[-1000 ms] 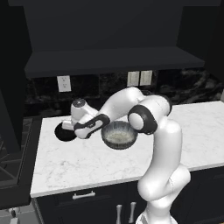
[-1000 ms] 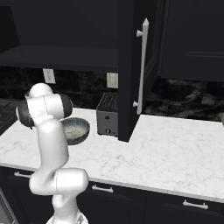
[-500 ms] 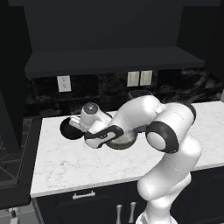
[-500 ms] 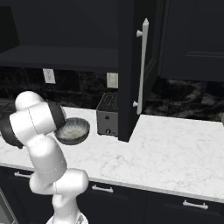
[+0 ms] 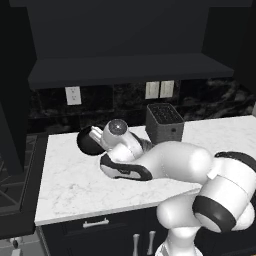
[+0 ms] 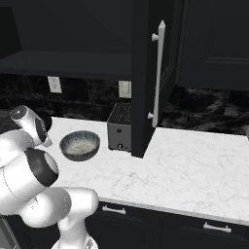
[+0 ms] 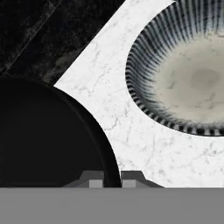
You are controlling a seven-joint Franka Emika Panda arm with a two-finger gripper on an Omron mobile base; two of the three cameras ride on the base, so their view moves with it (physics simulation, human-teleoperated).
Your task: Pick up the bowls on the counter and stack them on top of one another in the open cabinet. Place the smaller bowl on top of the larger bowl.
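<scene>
The wall cabinet [image 5: 130, 70] spans the back of the scene, dark and doorless on its shelf recess, with nothing on the shelf that can be made out. In the right base view its door [image 6: 148, 78] stands swung out toward the camera, which leaves the recess free to receive the bowls. Below it lies the white marble counter [image 5: 70, 185], and only the grey bowl sits on it toward its left end, near the dark backsplash; neither bowl is in the cabinet yet, so the stacking looks to be at its very start.

The arm [image 5: 170, 165] folds low across the counter, reaching left, carrying the black bowl in the hand. A dark toaster [image 6: 120, 127] stands just right of the bowls and is no part of the job.

The grey bowl [image 6: 80, 145] rests upright, ribbed wall outside, pale speckled inside [image 7: 197, 83]. The black bowl [image 5: 90, 141] is held up just beside it, with a strip of bare marble between them, so they are not touching.

The gripper [image 7: 112, 179] hangs directly over the near rim of the black bowl [image 7: 43, 135], the rim running between the two fingertips [image 7: 95, 178]. The gap between them is narrow and the black bowl is held; the fingers seem nearly closed, straddling the rim in a pinch on the bowl's wall.
</scene>
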